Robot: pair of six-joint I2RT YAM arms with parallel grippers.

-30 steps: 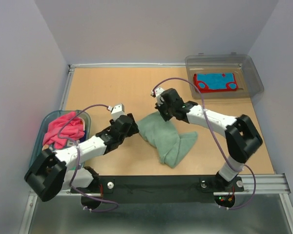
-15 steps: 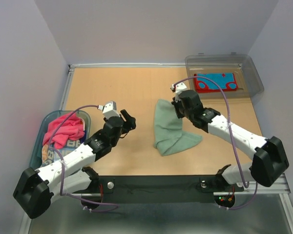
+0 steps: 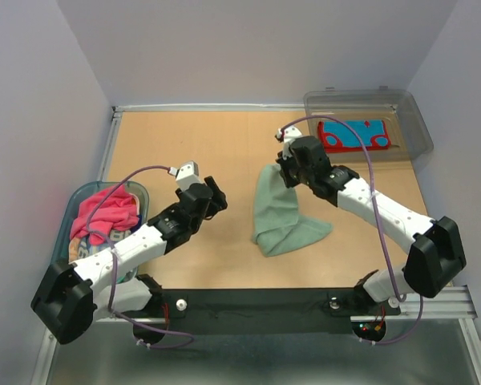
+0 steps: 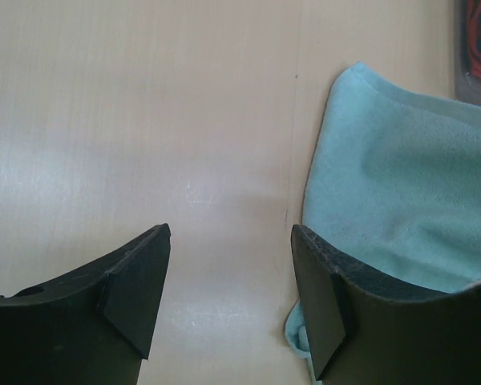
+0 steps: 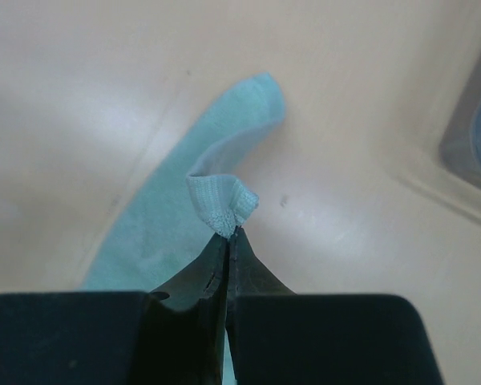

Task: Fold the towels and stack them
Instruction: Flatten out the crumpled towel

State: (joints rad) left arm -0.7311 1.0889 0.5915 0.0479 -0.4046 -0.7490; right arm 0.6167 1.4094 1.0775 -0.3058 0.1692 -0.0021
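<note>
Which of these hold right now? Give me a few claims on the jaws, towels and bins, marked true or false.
1. The right jaws are shut on a corner of the teal towel. True.
2. The left jaws grip that towel. False: they stand open over the table, holding nothing.
3. A pink towel lies in the tub at the left. True.
4. The far right bin is empty. False: the clear bin holds a flat blue and red item.
</note>
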